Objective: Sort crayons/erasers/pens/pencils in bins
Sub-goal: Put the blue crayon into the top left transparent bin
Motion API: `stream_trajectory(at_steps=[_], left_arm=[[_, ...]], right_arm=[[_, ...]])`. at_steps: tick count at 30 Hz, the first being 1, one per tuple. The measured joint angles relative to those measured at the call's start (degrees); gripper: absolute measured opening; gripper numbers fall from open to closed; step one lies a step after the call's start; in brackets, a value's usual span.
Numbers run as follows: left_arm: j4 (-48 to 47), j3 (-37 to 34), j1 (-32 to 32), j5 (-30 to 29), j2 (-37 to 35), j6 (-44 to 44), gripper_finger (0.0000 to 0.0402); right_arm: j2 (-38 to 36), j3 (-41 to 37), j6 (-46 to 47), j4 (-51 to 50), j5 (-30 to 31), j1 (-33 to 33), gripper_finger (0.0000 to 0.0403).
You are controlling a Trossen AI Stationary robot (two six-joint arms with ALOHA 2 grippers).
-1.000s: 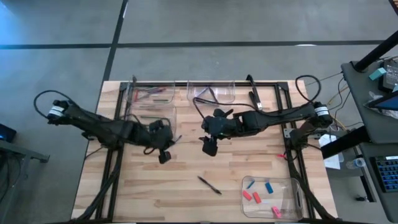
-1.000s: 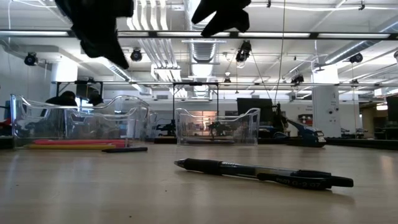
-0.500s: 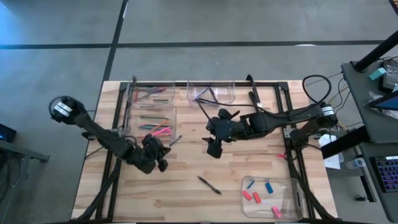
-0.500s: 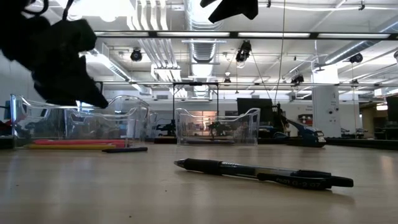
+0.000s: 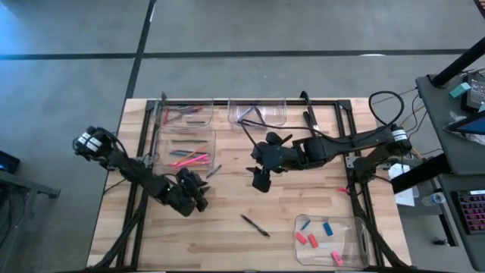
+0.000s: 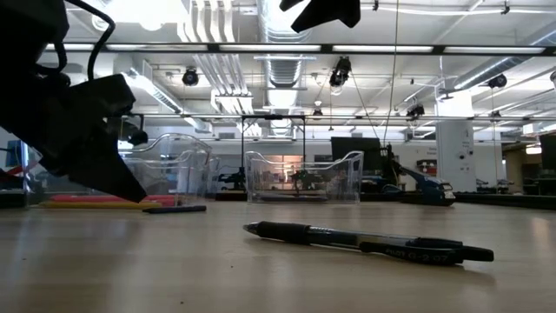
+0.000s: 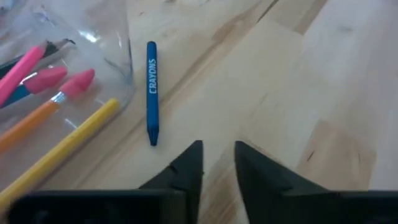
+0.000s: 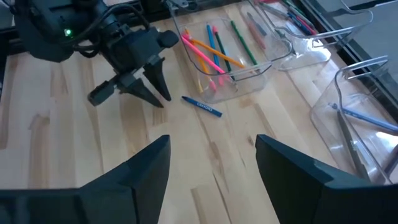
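Observation:
A blue crayon (image 5: 213, 171) (image 7: 152, 93) lies flat on the table beside the bin of pencils (image 5: 163, 142) (image 7: 122, 55). My left gripper (image 5: 198, 200) (image 7: 217, 155) hangs low over the table just short of the crayon's tip, its fingers a narrow gap apart and holding nothing. It shows as a dark shape (image 6: 130, 184) in the low view. My right gripper (image 5: 259, 180) (image 8: 211, 162) stands half open high above the table's middle. A black pen (image 5: 255, 225) (image 6: 365, 242) lies flat toward the near edge.
Two more clear bins stand at the far edge: one with pens and sticks (image 5: 184, 114), one with a few items (image 5: 258, 112). A bin of erasers (image 5: 333, 239) sits near the right front corner. Bare wood lies between the pen and the left gripper.
My left gripper has come down from high above the pencil bin to just over the table, moving toward the near edge and rolling about its own line. The pencils in the bin now show uncovered.

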Motion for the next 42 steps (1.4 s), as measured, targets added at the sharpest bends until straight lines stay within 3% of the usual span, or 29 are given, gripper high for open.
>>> stream_trajectory(at_steps=[5, 9, 31, 42], left_arm=[[0.0, 0.2, 0.1, -0.5, 0.3, 0.0, 0.0145], [-0.1, 0.3, 0.1, -1.3, 0.1, 0.0, 0.0178], [-2.6, 0.3, 5.8, -4.0, 0.6, 0.3, 0.0182], [-1.3, 3.7, 5.8, -2.3, 9.2, 0.0, 0.0183]], right_arm=[[0.0, 0.0, 0.3, 0.0, 0.0, 0.0, 0.0224], [0.0, 0.0, 0.4, 0.0, -0.1, 0.0, 0.0224], [0.0, 0.0, 2.1, -0.1, -0.1, 0.0, 0.0224], [0.0, 0.0, 2.4, 0.0, 0.5, 0.0, 0.0224]])
